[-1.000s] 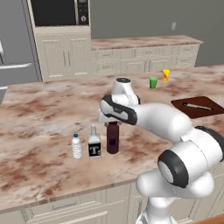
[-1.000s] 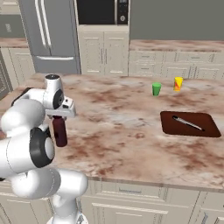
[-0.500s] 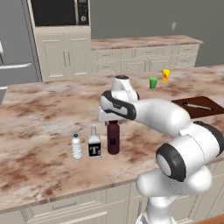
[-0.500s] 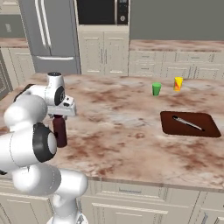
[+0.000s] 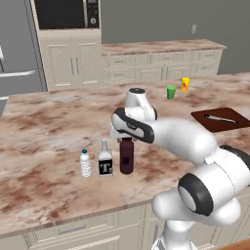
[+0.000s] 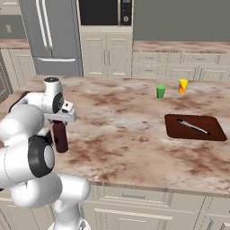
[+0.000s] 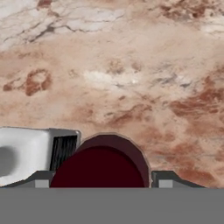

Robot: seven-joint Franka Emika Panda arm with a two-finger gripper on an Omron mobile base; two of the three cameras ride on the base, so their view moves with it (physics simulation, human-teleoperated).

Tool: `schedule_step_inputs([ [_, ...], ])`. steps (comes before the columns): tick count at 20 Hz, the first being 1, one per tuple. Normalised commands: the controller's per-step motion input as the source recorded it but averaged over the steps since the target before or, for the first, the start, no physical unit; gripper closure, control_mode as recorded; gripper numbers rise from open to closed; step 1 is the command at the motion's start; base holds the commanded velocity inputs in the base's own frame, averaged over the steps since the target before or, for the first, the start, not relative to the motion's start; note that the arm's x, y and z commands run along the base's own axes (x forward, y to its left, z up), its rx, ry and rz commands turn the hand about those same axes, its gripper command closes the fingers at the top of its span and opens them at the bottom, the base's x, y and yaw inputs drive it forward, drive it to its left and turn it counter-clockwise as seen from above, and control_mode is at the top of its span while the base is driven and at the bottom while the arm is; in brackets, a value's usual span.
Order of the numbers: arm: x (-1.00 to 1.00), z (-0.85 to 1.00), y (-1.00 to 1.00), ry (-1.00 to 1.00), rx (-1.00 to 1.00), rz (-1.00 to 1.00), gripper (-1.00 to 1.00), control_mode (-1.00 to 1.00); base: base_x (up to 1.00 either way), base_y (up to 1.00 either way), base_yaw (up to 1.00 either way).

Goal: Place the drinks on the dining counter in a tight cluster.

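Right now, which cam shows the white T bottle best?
Left base view: the white T bottle stands whole, label readable, between water bottle and maroon bottle. Hand view doesn't show it. In the right base view I can't make it out.

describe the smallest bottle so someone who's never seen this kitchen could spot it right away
Look at the big marbled island counter, near its front edge, where three bottles stand upright in a short row. The water bottle is at the left end, beside the white bottle, with the maroon bottle beyond. It is the only clear, ribbed one, and the shortest.
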Motion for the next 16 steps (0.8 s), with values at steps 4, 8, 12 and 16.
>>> schedule_step_inputs([
  [4,-0.06,-0.11,0.0,-0.06,0.0,-0.1,1.0,-1.0,0.0,0.0,0.0],
  [8,-0.03,-0.09,-0.04,-0.05,0.01,-0.09,1.0,-1.0,0.0,0.0,0.0],
  [12,-0.08,-0.19,-0.04,0.0,0.05,-0.08,1.0,-1.0,0.0,0.0,0.0],
  [16,-0.18,-0.12,-0.01,0.0,0.02,-0.09,-1.0,-1.0,0.0,0.0,0.0],
])
